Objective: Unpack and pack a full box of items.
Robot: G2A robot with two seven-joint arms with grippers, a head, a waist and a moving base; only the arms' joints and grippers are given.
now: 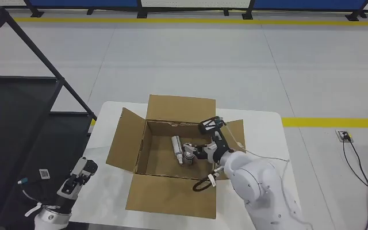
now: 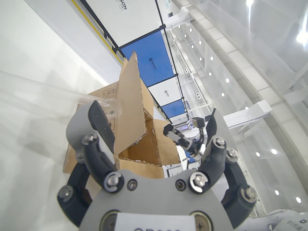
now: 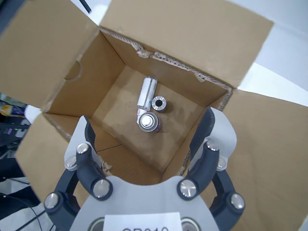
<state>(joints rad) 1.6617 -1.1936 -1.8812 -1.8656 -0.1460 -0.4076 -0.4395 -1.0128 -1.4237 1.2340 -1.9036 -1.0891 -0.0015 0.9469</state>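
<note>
Box [image 1: 172,198] sits open mid-table [image 1: 259,123], all four flaps splayed. Three items are on its floor, bunched just off centre toward 3 o'clock: a white tube [image 3: 146,93] lying flat, a spray can [image 3: 149,122] standing at the tube's end, and a short dark cylinder with a silver top [image 3: 160,104] upright beside both. All three look to be touching. Right arm [image 1: 253,184] comes in from 5 o'clock; its jaws hang above the opening, spread wide and holding nothing. Left arm [image 1: 77,175] is moving at the table edge at 8 o'clock, its jaws also spread and holding nothing, pointed at the box's outer wall [image 2: 130,111].

Risks, as I judge them:
- The cluster is tight, so closing on the can may shove the tube or tip the cylinder.
- The can is round and smooth and likely to slip or roll if pinched off-centre.
- The box is deep with a ragged rim, so the wrist or a finger could snag the 3 o'clock wall or flap and drag the box.

Hard to make out:
- From above, the right arm covers the floor's 3 o'clock side.
- The near wall hides the floor strip beneath it.
- What the cylinder is, I cannot tell.
</note>
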